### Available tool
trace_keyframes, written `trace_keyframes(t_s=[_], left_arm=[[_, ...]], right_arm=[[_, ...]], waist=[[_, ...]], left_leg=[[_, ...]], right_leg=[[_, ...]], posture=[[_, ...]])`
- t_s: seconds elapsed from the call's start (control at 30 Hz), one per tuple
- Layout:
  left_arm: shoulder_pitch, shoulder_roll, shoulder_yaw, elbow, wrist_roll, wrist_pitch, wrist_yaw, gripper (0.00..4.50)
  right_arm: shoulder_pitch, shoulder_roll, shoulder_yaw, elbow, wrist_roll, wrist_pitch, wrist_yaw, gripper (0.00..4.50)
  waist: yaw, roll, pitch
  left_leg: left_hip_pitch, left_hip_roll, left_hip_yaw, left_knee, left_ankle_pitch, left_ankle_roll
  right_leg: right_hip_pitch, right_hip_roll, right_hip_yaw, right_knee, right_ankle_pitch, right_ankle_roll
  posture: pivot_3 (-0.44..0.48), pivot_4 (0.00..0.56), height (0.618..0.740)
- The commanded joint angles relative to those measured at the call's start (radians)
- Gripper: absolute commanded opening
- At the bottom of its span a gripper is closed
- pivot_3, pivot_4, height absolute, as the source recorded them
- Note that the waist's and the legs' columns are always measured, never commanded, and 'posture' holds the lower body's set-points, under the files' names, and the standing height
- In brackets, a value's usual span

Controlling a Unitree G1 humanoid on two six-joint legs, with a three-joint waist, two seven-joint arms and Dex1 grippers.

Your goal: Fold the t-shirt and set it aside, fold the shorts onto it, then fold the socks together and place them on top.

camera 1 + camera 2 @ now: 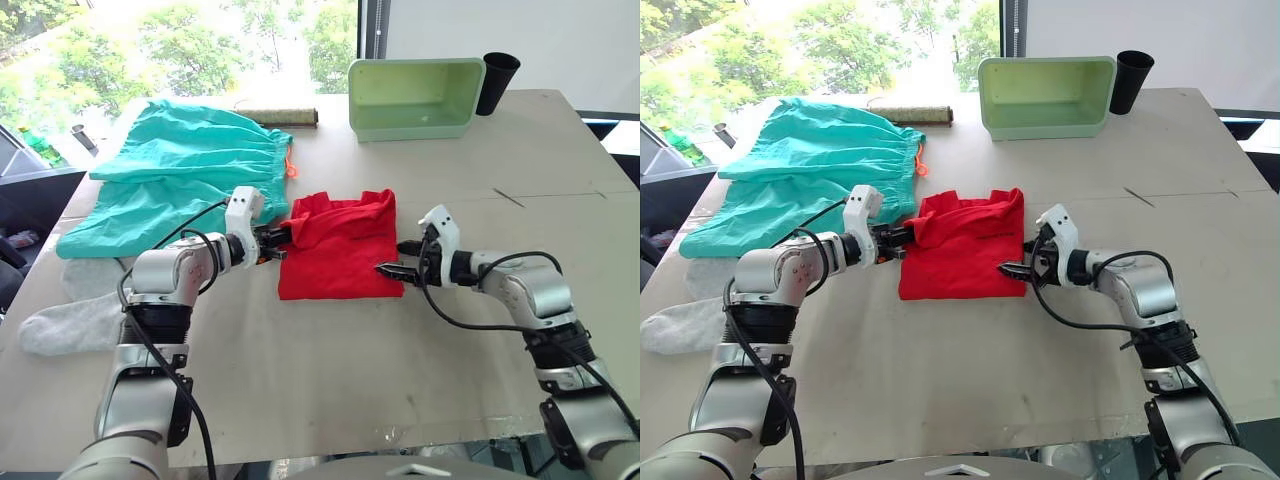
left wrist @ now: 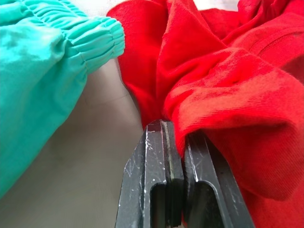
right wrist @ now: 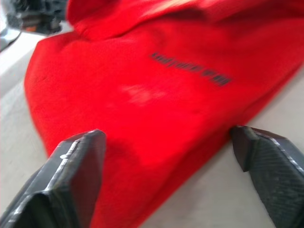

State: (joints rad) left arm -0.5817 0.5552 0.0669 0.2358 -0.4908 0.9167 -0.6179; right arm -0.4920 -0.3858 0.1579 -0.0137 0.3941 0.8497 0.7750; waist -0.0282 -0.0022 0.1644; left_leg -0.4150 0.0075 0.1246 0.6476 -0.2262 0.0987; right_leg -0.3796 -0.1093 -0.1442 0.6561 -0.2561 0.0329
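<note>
- The t-shirt point(image 1: 338, 250) is laid folded at the middle of the tabletop point(image 1: 400, 370).
- Its left edge is pinched between the closed fingers of the left hand point(image 1: 276, 244).
- The right hand point(image 1: 396, 260) is held with fingers apart at the t-shirt's right edge.
- The shorts point(image 1: 170, 180) are spread just left of the t-shirt.
</note>
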Motion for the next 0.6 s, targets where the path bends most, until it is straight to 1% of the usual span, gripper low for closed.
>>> trace_keyframes(t_s=[0.03,0.17,0.2,0.23,0.37,0.47,0.57,0.6], left_arm=[[0.003,-0.003,-0.018,0.036,0.031,-0.011,-0.014,0.0],[0.009,-0.011,-0.019,0.03,0.025,-0.002,-0.035,0.0],[0.013,-0.014,-0.019,0.021,0.02,0.003,-0.041,0.0],[0.021,-0.018,-0.019,0.006,0.008,0.019,-0.052,0.0],[0.082,-0.014,-0.053,-0.146,-0.078,0.118,-0.136,0.0],[0.125,-0.002,-0.08,-0.243,-0.107,0.156,-0.168,0.0],[0.152,0.0,-0.083,-0.298,-0.127,0.18,-0.174,0.0],[0.156,-0.003,-0.08,-0.307,-0.132,0.186,-0.171,0.36]], right_arm=[[0.028,-0.015,0.035,-0.041,-0.022,0.008,-0.011,2.57],[0.033,-0.045,0.018,-0.079,-0.011,0.016,0.002,0.72],[0.034,-0.051,0.008,-0.09,-0.001,0.028,0.004,0.16],[0.035,-0.061,-0.007,-0.102,0.013,0.043,0.008,0.03],[0.066,-0.139,-0.104,-0.175,0.085,0.12,0.021,0.03],[0.129,-0.207,-0.18,-0.265,0.16,0.197,0.029,0.03],[0.22,-0.26,-0.259,-0.37,0.243,0.283,0.025,0.03],[0.251,-0.275,-0.277,-0.404,0.263,0.304,0.023,0.01]], waist=[[0.003,0.0,0.0],[0.011,0.0,0.0],[0.013,0.0,0.0],[0.014,0.0,0.0],[0.019,0.0,0.0],[0.029,0.0,0.0],[0.033,0.0,0.0],[0.034,0.0,0.0]], left_leg=[[0.0,0.0,0.0,0.0,0.0,0.0],[0.0,0.0,0.0,0.0,0.0,0.0],[0.0,0.0,0.0,0.0,0.0,0.0],[0.0,0.0,0.0,0.0,0.0,0.0],[-0.002,0.0,0.0,-0.001,0.0,0.0],[-0.002,0.0,-0.001,-0.002,-0.001,0.001],[-0.003,0.0,-0.002,-0.005,-0.001,0.001],[-0.003,0.0,-0.003,-0.006,-0.001,0.001]], right_leg=[[0.0,0.0,0.0,0.0,0.0,0.0],[-0.001,0.0,0.0,0.0,0.0,0.0],[-0.001,0.0,0.0,0.0,0.0,0.0],[-0.001,0.0,0.0,0.0,0.0,0.0],[-0.001,0.0,0.0,-0.002,0.0,0.0],[-0.001,-0.001,-0.002,-0.006,0.0,0.0],[0.0,-0.001,-0.003,-0.011,0.0,0.0],[0.0,-0.001,-0.003,-0.011,0.0,0.0]], posture=[[0.0,0.15,0.74],[0.0,0.15,0.74],[0.0,0.15,0.74],[0.0,0.15,0.74],[0.0,0.15,0.74],[0.0,0.15,0.74],[0.0,0.15,0.74],[0.0,0.15,0.74]])
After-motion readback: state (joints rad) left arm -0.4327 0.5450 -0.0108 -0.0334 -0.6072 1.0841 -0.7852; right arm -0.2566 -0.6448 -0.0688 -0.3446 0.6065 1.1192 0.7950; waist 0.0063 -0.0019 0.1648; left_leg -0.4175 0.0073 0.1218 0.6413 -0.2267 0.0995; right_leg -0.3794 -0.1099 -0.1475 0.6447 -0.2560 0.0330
